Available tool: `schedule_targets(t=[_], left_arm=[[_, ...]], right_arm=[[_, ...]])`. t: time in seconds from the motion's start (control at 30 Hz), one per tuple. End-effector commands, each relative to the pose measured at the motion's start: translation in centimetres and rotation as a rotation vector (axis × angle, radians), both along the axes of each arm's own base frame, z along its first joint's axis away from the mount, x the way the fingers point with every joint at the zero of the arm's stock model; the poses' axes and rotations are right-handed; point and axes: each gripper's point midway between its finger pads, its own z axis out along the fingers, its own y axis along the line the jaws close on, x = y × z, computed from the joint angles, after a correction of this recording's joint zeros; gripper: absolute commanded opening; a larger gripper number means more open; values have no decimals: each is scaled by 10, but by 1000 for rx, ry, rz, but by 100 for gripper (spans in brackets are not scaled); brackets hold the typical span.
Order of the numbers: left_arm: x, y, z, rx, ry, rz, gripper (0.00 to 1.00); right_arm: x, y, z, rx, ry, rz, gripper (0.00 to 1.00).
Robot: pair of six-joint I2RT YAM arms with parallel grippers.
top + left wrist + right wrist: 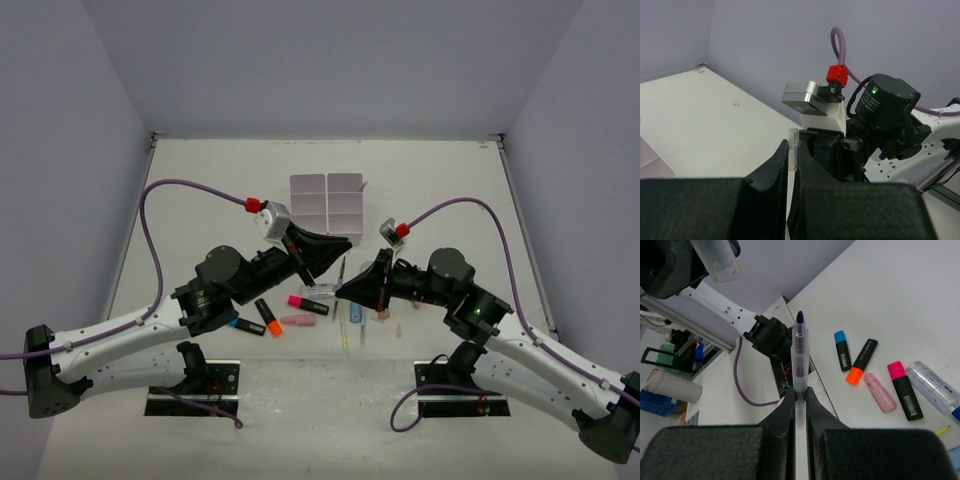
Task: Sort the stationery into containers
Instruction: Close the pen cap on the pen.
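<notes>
Above matte table (200, 190): left jaws pinch clear plastic tube (793, 149); right jaws clamp translucent ridged pen (799, 357), dark-tipped.

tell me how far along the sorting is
Done: one thin item, it seems, in the tray's back-right compartment; the other visible compartments look empty. In hand: left jaws shut on a clear tube, right jaws on a dark-tipped pen. Left: highlighters, pink eraser, glue pen and more on the table.
</notes>
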Motion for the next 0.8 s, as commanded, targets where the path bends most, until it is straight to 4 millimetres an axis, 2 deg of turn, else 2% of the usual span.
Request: schedule_targets(t=[0.0,0.1,0.37,0.53,0.77], left_arm=[[-6,0,18,-37,-89,-29,0],[-4,-3,13,-19,-95,-25,0],[0,-5,9,-2,-92,-10,0],[1,0,9,-9,-93,6,0],[3,0,7,-2,-89,18,0]], right_arm=[[-4,2,35,62,-80,15,0],[-9,3,38,55,-90,37,0],[-4,0,42,55,-107,-9,0],[-1,-3,35,26,-90,-33,0],[-2,-6,37,26,-93,-37,0]])
